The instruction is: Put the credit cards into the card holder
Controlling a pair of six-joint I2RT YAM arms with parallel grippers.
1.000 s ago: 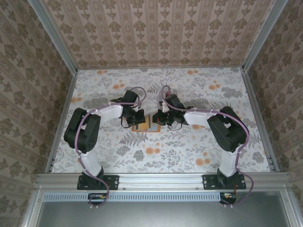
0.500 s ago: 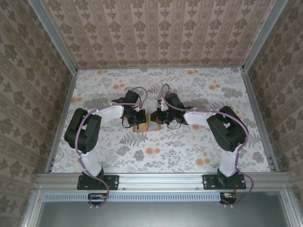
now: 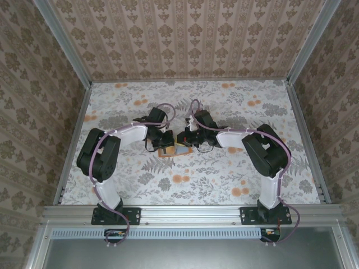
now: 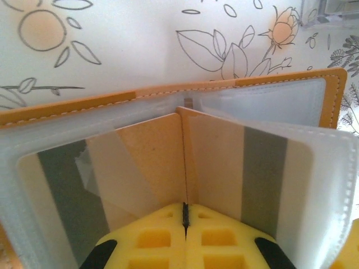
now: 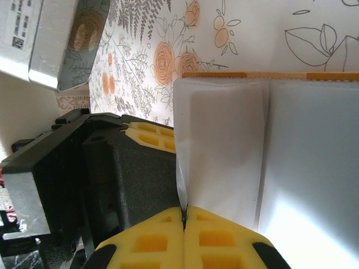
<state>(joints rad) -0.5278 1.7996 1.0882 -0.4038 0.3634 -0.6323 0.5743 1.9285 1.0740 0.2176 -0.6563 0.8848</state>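
The orange card holder [image 3: 167,152] lies open on the flowered table between both arms. In the left wrist view its orange rim [image 4: 67,106] frames clear sleeves that hold striped cards. My left gripper [image 4: 184,213] is shut on the thin edge of a tan credit card [image 4: 151,162] standing upright at the holder's fold. My right gripper [image 5: 184,216] is shut on the edge of one of the card holder's clear sleeves [image 5: 219,145], lifting it. From above, the left gripper [image 3: 168,141] and right gripper [image 3: 185,140] nearly touch over the holder.
A clear rack [image 5: 56,39] with a label stands on the table beyond the holder; its corner [image 4: 331,11] shows at the top right of the left wrist view. The left gripper's black body [image 5: 112,174] sits close beside my right fingers. Metal rails edge the table.
Both grippers have edged slightly closer together over the holder, the right one shifting left. Both grips look the same.
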